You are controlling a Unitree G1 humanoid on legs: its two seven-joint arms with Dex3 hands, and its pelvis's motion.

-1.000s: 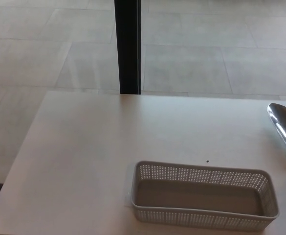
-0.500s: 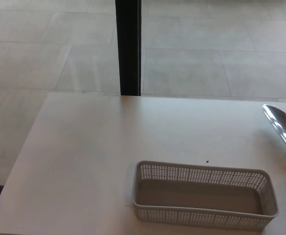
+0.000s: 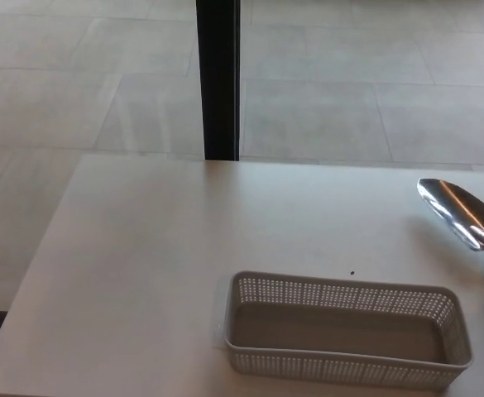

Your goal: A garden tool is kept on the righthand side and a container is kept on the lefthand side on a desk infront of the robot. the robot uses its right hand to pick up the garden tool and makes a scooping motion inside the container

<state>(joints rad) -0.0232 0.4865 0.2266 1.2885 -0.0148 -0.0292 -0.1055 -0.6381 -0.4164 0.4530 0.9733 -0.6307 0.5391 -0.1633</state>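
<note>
Showing its shiny blade and some handle, trowel (image 3: 461,213) nears basket (image 3: 346,331); hand's grip unclear.

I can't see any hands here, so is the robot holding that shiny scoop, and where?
It cannot be told. Only the trowel blade and the start of its handle show; the rest of the handle and any hand lie beyond the picture's right edge.

Perforated grey basket (image 3: 346,332); seemingly silver trowel (image 3: 459,212).
</note>
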